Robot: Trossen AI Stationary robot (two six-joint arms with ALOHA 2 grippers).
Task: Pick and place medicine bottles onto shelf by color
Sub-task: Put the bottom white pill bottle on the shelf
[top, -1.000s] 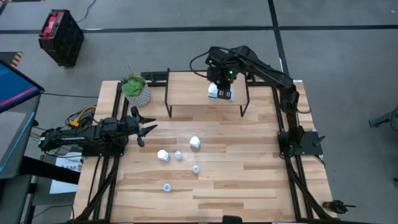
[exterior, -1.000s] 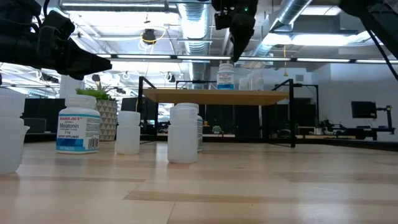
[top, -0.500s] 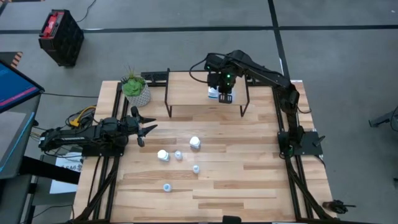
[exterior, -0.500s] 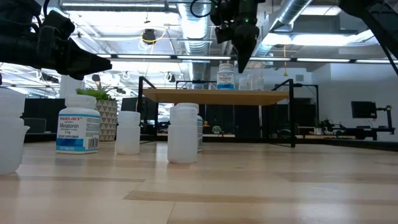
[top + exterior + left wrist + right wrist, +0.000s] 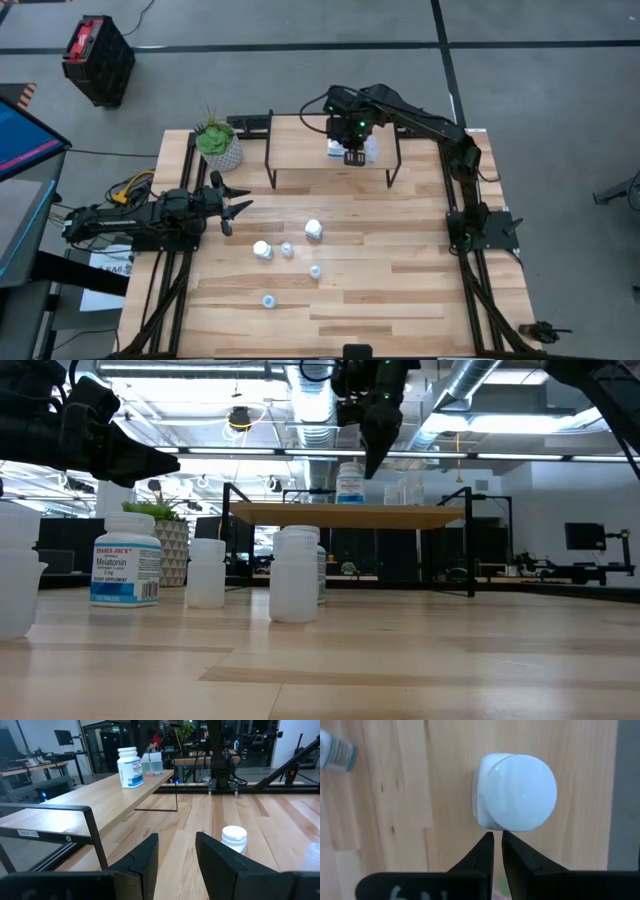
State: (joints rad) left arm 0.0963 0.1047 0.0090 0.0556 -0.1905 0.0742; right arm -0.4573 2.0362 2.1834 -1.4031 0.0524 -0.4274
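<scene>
A white medicine bottle with a blue-printed label stands upright on the light-wood shelf; it also shows in the low view. My right gripper is shut and points down just to the bottle's right. Translucent bottles stand on the shelf right of it. Two white bottles and three small translucent ones stand on the table. My left gripper is open and empty at the table's left. My right gripper has its shut fingertips against the rim of the white bottle's cap, on the side facing the table's right. The fingers come from above, pointing down. The bottle stands upright on the shelf board.
A white plant pot stands at the table's far left corner, beside the shelf's black legs. A translucent bottle shows close to the white one. Bare tabletop lies to the right.
My right gripper has gone toward the table's left edge over the shelf. The white bottle has slid along the shelf board toward the left, staying upright.
</scene>
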